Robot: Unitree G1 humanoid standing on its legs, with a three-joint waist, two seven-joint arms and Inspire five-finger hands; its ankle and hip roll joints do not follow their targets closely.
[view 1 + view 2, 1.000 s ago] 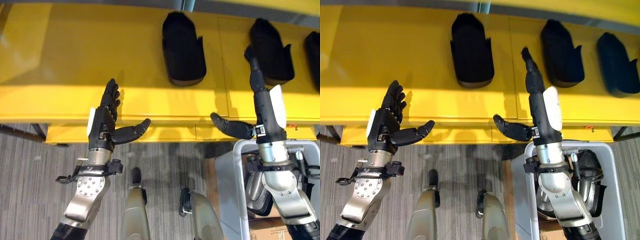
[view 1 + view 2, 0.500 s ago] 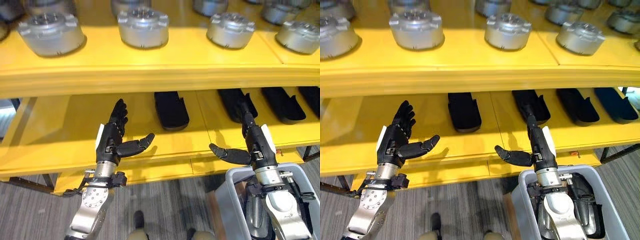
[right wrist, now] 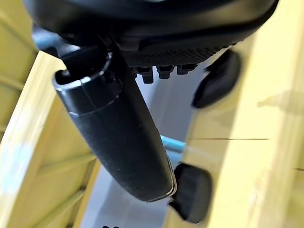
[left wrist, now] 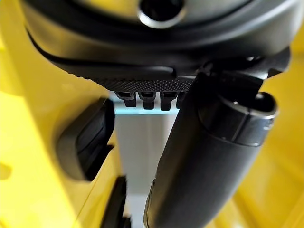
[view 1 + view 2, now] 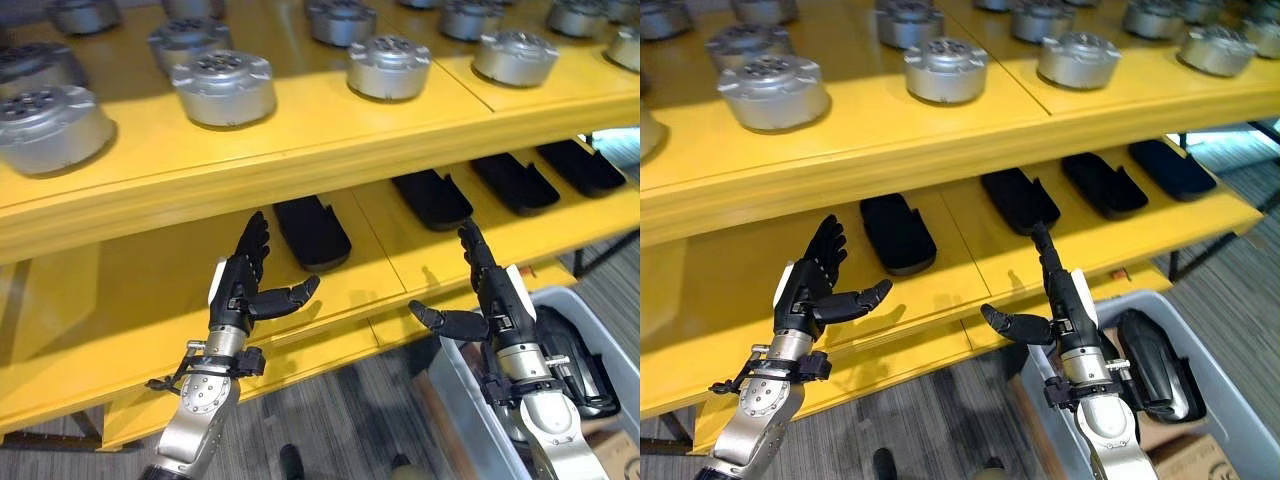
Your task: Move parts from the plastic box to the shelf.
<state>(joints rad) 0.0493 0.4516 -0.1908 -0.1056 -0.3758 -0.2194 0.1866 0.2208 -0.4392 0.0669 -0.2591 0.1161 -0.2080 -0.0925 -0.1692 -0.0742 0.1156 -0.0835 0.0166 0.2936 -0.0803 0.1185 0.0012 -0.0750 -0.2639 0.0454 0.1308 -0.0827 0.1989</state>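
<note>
Black parts (image 5: 1152, 362) lie in the grey plastic box (image 5: 1230, 420) on the floor, low on the robot's right, and more black parts (image 5: 312, 231) lie in a row on the lower board of the yellow shelf (image 5: 150, 300). Round silver parts (image 5: 224, 87) sit on the upper board. The left robot hand (image 5: 238, 288) and the right robot hand (image 5: 492, 300) are both raised in front of the lower board, fingers straight, thumbs out, holding nothing.

- Grey striped carpet floor (image 5: 330, 430) runs under the rack, nearest to us.
- A brown cardboard box (image 5: 1185, 462) sits at the near right, on the floor.
- A dark metal frame leg (image 5: 1185, 255) stands at the right.
</note>
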